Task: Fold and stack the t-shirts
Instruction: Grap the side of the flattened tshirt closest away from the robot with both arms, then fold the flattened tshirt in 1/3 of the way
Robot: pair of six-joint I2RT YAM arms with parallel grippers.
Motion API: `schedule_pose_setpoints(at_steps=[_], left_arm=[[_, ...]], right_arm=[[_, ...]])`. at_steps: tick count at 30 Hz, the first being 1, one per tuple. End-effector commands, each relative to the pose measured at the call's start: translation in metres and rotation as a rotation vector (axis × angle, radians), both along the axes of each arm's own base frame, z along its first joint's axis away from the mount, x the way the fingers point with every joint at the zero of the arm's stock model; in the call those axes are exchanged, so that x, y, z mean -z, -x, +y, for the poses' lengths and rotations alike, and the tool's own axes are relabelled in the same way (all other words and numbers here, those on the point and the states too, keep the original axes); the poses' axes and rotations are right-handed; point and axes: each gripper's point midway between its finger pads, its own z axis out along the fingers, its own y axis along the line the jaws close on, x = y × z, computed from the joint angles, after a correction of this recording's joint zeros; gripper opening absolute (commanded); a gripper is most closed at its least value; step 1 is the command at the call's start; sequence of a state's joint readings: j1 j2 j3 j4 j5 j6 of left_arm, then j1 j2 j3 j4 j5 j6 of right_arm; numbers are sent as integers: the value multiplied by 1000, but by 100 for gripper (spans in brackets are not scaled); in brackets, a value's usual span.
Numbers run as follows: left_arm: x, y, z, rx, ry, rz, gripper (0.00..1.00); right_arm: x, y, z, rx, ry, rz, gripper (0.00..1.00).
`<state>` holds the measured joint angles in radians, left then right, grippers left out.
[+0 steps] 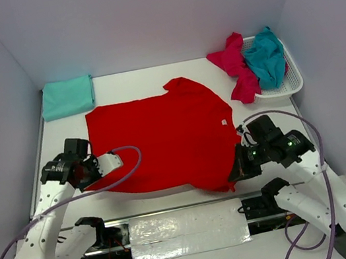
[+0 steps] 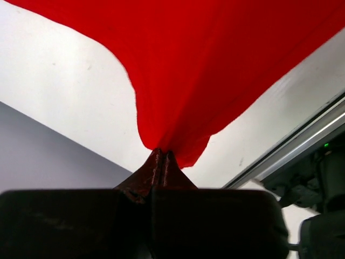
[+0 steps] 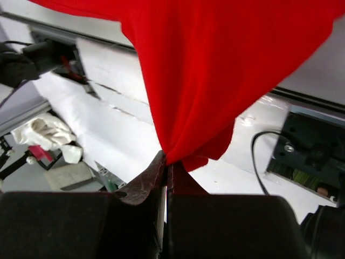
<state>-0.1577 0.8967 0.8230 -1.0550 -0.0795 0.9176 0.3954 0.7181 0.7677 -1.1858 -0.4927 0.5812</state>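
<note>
On table centre, red t-shirt (image 1: 162,141) lies spread mostly flat. Left gripper (image 2: 161,157) is pinched tight on its near-left corner. Right gripper (image 3: 166,160) is clamped on the near-right corner, and cloth bunches at both tips. Folded teal t-shirt (image 1: 67,96) sits at the far-left corner. Magenta t-shirt (image 1: 235,68) drapes over the rim of the white basket (image 1: 294,86) far right, with crumpled teal t-shirt (image 1: 266,56) inside.

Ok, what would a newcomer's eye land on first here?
The bright red t-shirt spread across the middle of the table, its near corners pinched by the left end effector and right end effector, both shut on the cloth. Next, the folded teal t-shirt at the far left corner, and the white basket at far right holding a crumpled teal t-shirt, a magenta t-shirt draped over its rim.
</note>
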Motion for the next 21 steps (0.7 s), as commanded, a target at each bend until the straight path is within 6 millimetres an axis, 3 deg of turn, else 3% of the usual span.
schedule_pose_setpoints(at_steps=[1,3,4,6,7,9,11,15,16,21], left_arm=[[-10,-13,2,64,-20,8,0],[-1,-27,-2,52,10,58,0],[-9,-40,-4,29,36,39,0],[1,-56,-10,6,92,98,0],[-4,-72,-6,-25,107,66,0],[5,-90,-1,-59,116,90,0],[20,-104,3,-88,118,115,0],[39,-119,10,-158,148,163,0],[44,-122,12,-173,152,171,0],[63,-148,11,-252,183,195,0]], right_arm=[[-26,-21,9,-22,-47,-60,0],[-21,-47,12,-53,-35,-67,0],[-20,-63,9,-26,-32,-82,0],[-14,-101,3,2,-16,-114,0],[-16,-122,-8,54,-6,-141,0],[0,-153,-16,63,37,-132,0],[2,-178,-20,66,61,-145,0],[21,-217,-23,50,76,-130,0],[33,-223,-25,49,78,-91,0],[41,-258,-37,56,110,-92,0]])
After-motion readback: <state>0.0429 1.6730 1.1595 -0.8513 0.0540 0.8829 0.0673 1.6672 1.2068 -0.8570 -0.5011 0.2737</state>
